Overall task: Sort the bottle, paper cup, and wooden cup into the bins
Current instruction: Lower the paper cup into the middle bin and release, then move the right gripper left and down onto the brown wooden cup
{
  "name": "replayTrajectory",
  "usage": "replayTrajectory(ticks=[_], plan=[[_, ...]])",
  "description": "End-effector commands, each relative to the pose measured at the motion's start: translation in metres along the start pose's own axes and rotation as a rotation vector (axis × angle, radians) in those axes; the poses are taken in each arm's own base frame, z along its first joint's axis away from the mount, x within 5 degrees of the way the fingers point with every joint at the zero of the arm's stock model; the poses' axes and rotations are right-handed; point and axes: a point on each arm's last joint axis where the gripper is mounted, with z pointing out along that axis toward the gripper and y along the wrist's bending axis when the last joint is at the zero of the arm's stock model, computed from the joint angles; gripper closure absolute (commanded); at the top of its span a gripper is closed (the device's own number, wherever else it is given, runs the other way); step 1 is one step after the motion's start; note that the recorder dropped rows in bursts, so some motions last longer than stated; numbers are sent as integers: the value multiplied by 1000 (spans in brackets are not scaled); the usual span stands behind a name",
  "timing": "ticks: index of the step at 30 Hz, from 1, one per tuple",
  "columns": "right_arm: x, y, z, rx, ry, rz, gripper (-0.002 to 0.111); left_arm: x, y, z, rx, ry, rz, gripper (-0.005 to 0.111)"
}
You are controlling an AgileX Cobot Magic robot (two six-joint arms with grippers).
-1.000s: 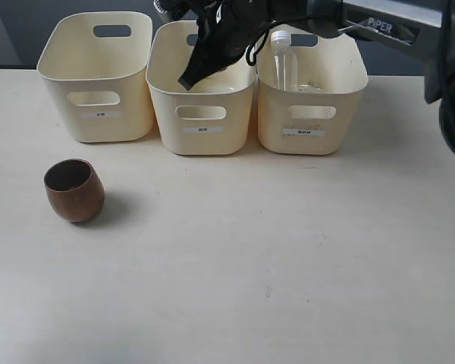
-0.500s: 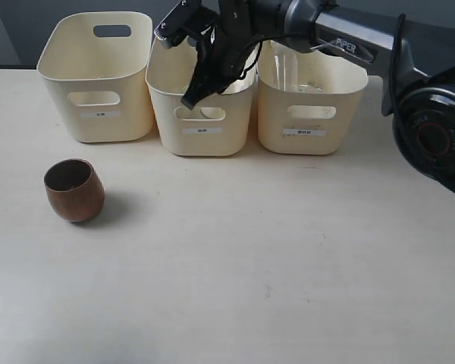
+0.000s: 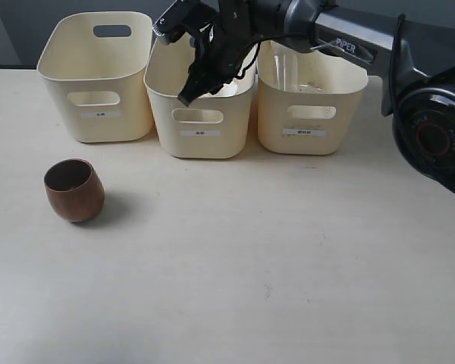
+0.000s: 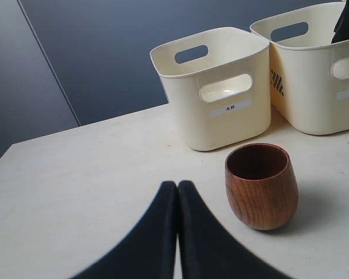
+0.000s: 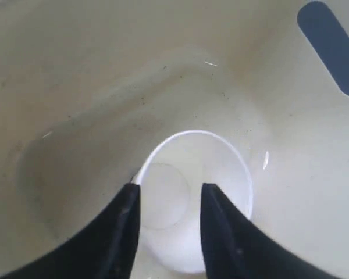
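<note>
**Desk:** What sits at far left?

**Photographer:** The left bin [image 3: 98, 76], a cream plastic tub with rounded corners and oval handle cutouts, heads a row of three along the back of the pale table [image 3: 288, 265]. In front of it and well apart from it, the wooden cup [image 3: 74, 189], dark brown, rounded and handleless, stands mouth up on the tabletop.

**Desk:** And the left gripper?

**Photographer:** The left gripper [image 4: 177, 185] is well away from the wooden cup, its black fingers pressed together with nothing between them.

**Desk:** The centre?

**Photographer:** The right arm [image 3: 341, 42] reaches across to the middle bin [image 3: 201, 121], a matching cream tub. The right gripper [image 5: 170, 189] is above it, jaws spread. Below them the paper cup [image 5: 171, 224], white and tapered, rests mouth up on the bin's floor. Whether a finger touches its rim cannot be told.

**Desk:** Far right?

**Photographer:** The right bin [image 3: 311, 106], the third cream tub, holds the bottle [image 3: 285, 74], small and of clear plastic. It stands at the side nearest the middle bin, its top hidden behind the arm.
</note>
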Motion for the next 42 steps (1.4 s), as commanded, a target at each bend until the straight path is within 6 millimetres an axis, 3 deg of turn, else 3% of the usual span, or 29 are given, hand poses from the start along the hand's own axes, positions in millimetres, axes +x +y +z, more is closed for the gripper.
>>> replayTrajectory(ticks=[1,8,11,22,25,31,42], plan=[[-8,-4,-11,19,-47,10,73,0,0,0,-5,-7,0,107],[-25,-9,-54,16,-118,38,73,0,0,0,-5,-7,0,107],[-34,0,-77,1,-126,17,73,0,0,0,-5,-7,0,107],[-65,81,-144,-116,-119,-202,73,0,0,0,-5,-7,0,107],[-64,102,-150,-163,-74,-262,72,0,0,0,-5,-7,0,107],[-68,130,-156,-229,-77,-291,57,0,0,0,-5,-7,0,107],[-74,162,-163,-370,-156,-403,56,0,0,0,-5,-7,0,107]])
